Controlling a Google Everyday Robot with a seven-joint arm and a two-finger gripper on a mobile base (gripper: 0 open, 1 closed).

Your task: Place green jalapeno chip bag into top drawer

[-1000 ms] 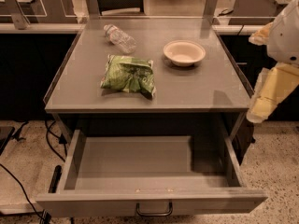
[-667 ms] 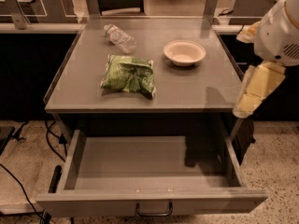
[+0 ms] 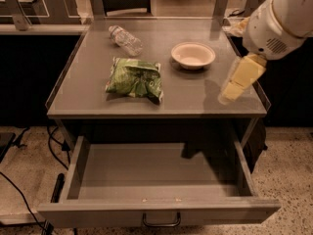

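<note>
The green jalapeno chip bag (image 3: pixel 134 78) lies flat on the grey tabletop, left of centre, crinkled and puffy. The top drawer (image 3: pixel 159 175) below the tabletop is pulled wide open and holds nothing; its dark pull handle (image 3: pixel 161 223) shows at the bottom edge of the front panel. My gripper (image 3: pixel 226 98) hangs from the white arm (image 3: pixel 279 18) over the right part of the tabletop, pointing down and left. It is well to the right of the bag and holds nothing that I can see.
A pale bowl (image 3: pixel 193 54) stands on the tabletop right of the bag, close to the gripper. A clear plastic bottle (image 3: pixel 125 40) lies at the back left. Cables (image 3: pixel 19 190) run on the speckled floor at the left.
The arm has swung left from beside the table's right edge to above its right part, towards the bowl. The bag, bowl, bottle and drawer have not moved.
</note>
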